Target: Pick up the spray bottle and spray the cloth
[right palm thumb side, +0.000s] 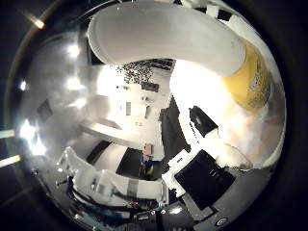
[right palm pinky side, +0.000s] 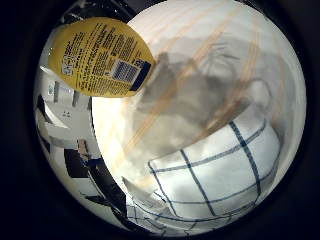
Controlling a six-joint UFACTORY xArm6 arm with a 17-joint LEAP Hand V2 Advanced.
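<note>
The spray bottle (right palm thumb side: 173,38) is white with a yellow label (right palm pinky side: 105,55). It lies right against my palm and fills one edge of each palm view. In the right thumb side palm view, my hand (right palm thumb side: 197,164) shows as white and black finger parts beside the bottle, and they seem curled round it. The cloth (right palm pinky side: 215,170) is white with dark blue grid lines. It lies crumpled on the round pale table (right palm pinky side: 210,40), below the hand and away from the bottle. A grey shadow of hand and bottle (right palm pinky side: 200,85) falls on the table beside the cloth.
The table's edge (right palm pinky side: 100,150) curves past the cloth. Beyond it is room furniture in white and dark tones (right palm pinky side: 60,110). The right thumb side palm view looks out at desks (right palm thumb side: 140,96) and bright ceiling lights (right palm thumb side: 72,48).
</note>
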